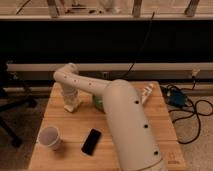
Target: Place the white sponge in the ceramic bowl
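The green ceramic bowl (98, 103) sits near the middle of the wooden table, mostly hidden behind my white arm. My gripper (71, 104) hangs down from the wrist at the table's left side, just left of the bowl, with its tip at the tabletop. A small cream-white shape (73, 107) at the tip looks like the white sponge, but I cannot tell it apart from the gripper or whether it is held.
A white cup (50, 136) stands at the front left. A black phone (91, 141) lies in front of the bowl. A white object (146, 93) lies at the back right. A blue device (177, 98) with cables sits off the table's right edge.
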Controlling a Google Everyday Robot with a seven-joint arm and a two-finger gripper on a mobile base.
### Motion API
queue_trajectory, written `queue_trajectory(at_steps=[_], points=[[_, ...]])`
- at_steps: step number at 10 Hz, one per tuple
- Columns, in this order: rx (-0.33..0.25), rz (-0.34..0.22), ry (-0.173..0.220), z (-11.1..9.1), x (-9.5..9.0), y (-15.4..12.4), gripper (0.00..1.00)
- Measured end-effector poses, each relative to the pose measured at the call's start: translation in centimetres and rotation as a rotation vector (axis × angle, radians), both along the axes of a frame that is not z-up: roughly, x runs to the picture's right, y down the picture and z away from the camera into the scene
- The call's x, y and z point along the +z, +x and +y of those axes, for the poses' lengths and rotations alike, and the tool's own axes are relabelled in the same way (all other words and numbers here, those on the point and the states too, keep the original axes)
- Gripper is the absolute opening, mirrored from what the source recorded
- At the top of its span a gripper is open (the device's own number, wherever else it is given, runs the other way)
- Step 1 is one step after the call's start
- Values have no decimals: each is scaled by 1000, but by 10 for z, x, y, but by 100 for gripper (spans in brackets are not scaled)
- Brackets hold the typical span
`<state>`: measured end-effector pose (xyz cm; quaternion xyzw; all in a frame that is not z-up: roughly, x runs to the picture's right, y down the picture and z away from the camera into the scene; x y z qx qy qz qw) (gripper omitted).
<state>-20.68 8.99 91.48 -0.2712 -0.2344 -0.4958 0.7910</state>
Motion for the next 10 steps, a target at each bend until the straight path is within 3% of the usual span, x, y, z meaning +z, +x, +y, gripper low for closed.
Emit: queue_trajectory(at_steps=[5, 10], points=[[44, -1, 45, -40, -20, 30, 0], [113, 6, 42, -74, -29, 77, 0]])
